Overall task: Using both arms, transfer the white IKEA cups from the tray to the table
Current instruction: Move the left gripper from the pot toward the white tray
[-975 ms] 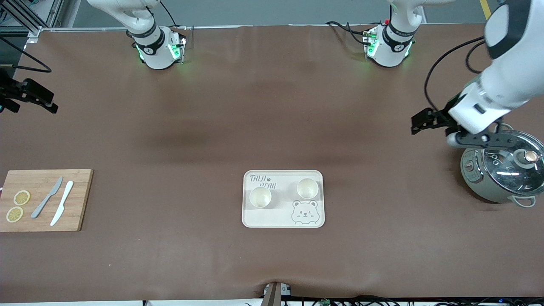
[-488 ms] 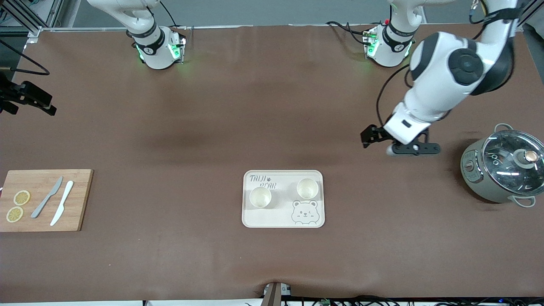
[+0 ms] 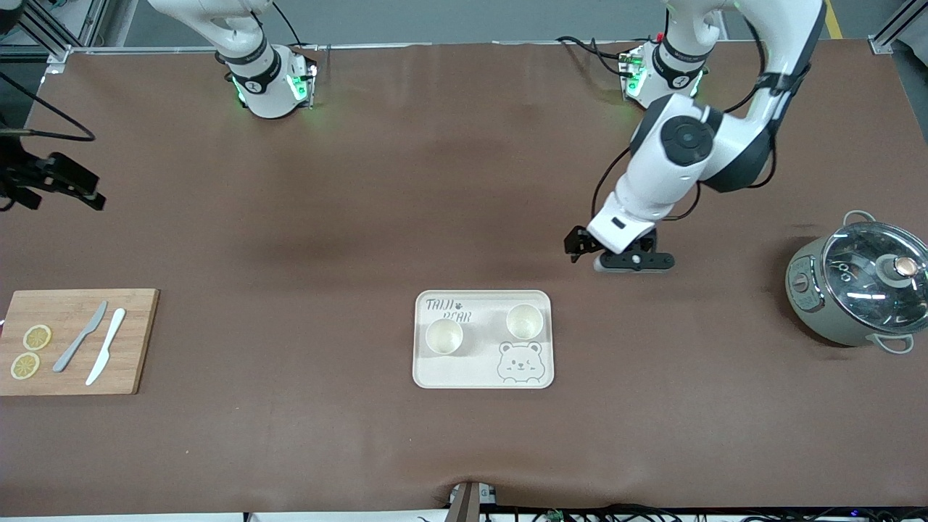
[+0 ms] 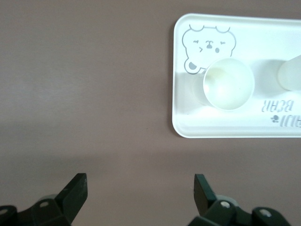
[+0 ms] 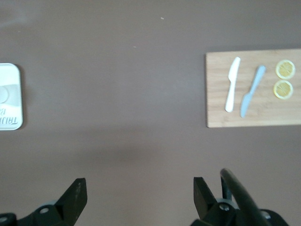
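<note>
Brown matting covers the whole surface (image 3: 348,217). At its centre lies a cream tray (image 3: 483,373) printed with a bear face and the lettering "TAIJI BEAR", though the first word is stylised and may read otherwise. Both white IKEA cups stand upright on the tray, apart from each other: one cup (image 3: 444,337) toward the right arm's end, just below the lettering, and the second cup (image 3: 524,321) toward the left arm's end, directly above the bear face. The left gripper (image 3: 618,257) hangs over bare matting near the tray corner at the left arm's end, fingers (image 4: 75,195) spread fully and holding nothing. The right gripper (image 3: 52,181) hangs at the surface edge at the right arm's end, fingers (image 5: 75,197) likewise spread wide and empty. A wooden cutting board (image 3: 138,341) with a grey knife (image 3: 80,337), a white knife (image 3: 106,346) and two lemon slices (image 3: 30,351) sits at the right arm's end; a grey-green pot (image 3: 819,319) with a glass lid sits at the left arm's end. Wide bare matting separates the tray from both.
</note>
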Tool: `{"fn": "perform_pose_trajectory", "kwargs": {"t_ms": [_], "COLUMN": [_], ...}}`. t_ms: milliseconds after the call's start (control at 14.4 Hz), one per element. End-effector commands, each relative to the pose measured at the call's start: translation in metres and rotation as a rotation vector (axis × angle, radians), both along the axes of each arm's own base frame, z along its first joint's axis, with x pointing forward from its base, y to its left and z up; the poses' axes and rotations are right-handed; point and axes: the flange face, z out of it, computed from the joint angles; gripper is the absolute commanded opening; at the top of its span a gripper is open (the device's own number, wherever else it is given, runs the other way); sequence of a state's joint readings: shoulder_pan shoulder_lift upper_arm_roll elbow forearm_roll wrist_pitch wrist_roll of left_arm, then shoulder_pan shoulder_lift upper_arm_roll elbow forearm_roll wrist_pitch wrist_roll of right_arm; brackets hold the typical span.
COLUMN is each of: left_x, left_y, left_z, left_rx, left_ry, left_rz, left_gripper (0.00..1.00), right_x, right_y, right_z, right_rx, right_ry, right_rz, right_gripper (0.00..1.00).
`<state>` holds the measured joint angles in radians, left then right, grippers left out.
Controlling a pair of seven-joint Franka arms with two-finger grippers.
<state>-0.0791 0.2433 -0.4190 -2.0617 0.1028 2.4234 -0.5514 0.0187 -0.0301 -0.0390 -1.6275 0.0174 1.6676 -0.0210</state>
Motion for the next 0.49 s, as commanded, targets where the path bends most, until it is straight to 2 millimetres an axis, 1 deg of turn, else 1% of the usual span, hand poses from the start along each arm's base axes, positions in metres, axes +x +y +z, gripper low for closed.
{"fn": "perform_pose_trajectory", "kwargs": {"t_ms": [0,70,139,209,279,348,418], "left_x": [0.010,0.014,0.023,0.033,0.039,0.042,0.047], "left_y": [-0.019,-0.023,-0.025,-0.028,-0.033,-0.037,-0.037], "left_z": [-0.025,-0.032,-0.032,-0.034,-0.035,-0.036,-0.036], "left_rx": [0.028,0.028,0.017,0.007,-0.002,-0.007,-0.008], "left_ry": [-0.015,-0.012,-0.015,-0.012,-0.012,-0.011,-0.010], "left_rz": [-0.007,-0.010,-0.004,0.004,0.005,0.002,0.006], "left_gripper": [1.00,1.00,1.00,1.00,1.00,1.00,1.00], "right_x": [0.024,0.037,0.050,0.062,0.073,0.085,0.095], "right_y": [0.044,0.058,0.076,0.101,0.116,0.124,0.132], "right_z": [-0.014,-0.024,-0.030,-0.041,-0.052,-0.063,-0.074], "right_rx": [0.055,0.087,0.089,0.079,0.075,0.081,0.095], "right_ry": [0.008,0.027,0.031,0.040,0.043,0.039,0.030], "right_rz": [-0.033,-0.097,-0.105,-0.080,-0.064,-0.073,-0.095], "right_gripper": [1.00,1.00,1.00,1.00,1.00,1.00,1.00]}}
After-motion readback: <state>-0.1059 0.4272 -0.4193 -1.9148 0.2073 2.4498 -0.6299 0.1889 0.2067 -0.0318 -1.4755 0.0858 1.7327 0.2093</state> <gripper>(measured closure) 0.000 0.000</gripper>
